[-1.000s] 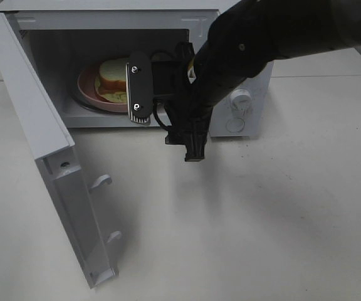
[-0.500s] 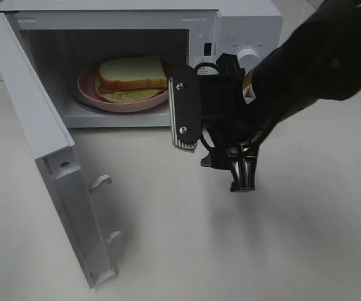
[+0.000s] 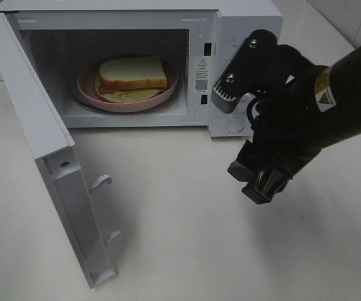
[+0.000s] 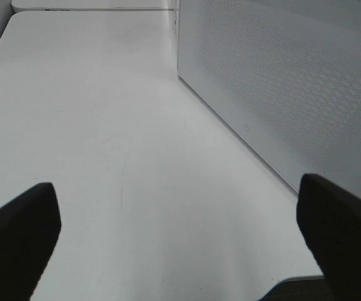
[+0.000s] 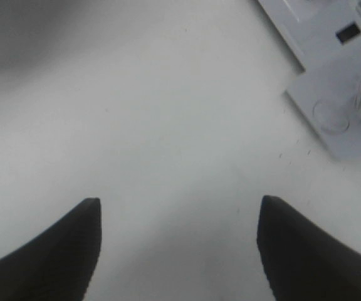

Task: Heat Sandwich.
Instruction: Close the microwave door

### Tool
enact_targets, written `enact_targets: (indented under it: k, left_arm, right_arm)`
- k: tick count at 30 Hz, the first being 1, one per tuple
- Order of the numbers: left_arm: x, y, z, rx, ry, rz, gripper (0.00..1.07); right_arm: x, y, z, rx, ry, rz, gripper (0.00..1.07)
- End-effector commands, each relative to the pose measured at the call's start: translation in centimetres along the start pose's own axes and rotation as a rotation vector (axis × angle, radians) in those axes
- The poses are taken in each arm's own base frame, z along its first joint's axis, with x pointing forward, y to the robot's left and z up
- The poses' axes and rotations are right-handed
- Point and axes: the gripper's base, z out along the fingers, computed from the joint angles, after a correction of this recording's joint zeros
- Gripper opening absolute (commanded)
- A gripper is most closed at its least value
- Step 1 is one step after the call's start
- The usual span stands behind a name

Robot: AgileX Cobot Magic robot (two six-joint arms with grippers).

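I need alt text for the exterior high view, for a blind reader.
A sandwich on a pink plate sits inside a white microwave whose door stands open. The right end effector, open and empty, hangs before the control panel.

A white microwave [image 3: 249, 25] stood on the pale surface [image 3: 187, 238], just behind the right jaws, its control side nearest them. Its door [image 3: 33, 106] hung wide open, well apart from those jaws, across the cavity from them. A round pink plate [image 3: 130, 105] sat inside the cavity. Ahead of the left jaws and off to one side stood a white perforated panel [image 4: 281, 81], upright on the surface.
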Motion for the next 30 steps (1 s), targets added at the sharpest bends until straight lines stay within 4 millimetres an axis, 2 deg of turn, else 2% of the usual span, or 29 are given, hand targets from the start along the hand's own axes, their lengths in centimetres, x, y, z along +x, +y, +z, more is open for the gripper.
enact_targets:
  k: [1, 8, 11, 19, 30]
  left_arm:
    - [0.1, 0.0, -0.3, -0.003, -0.034, -0.007, 0.98]
    - [0.1, 0.0, -0.3, -0.003, -0.034, -0.007, 0.98]
    - [0.1, 0.0, -0.3, -0.003, -0.034, -0.007, 0.98]
    - [0.1, 0.0, -0.3, -0.003, -0.034, -0.007, 0.98]
    - [0.1, 0.0, -0.3, -0.003, -0.034, -0.007, 0.98]
  right_arm:
    - [1.4, 0.4, -1.3, -0.010, 0.083, 0.213, 0.74]
    - [3.3, 0.7, -3.2, -0.012, 0.159, 0.271, 0.76]
    - [4.4, 1.1, -4.9, -0.028, 0.190, 0.298, 0.76]
    - [6.1, 1.4, -7.6, -0.037, 0.259, 0.317, 0.76]
    - [8.2, 1.9, -10.0, -0.038, 0.293, 0.327, 0.76]
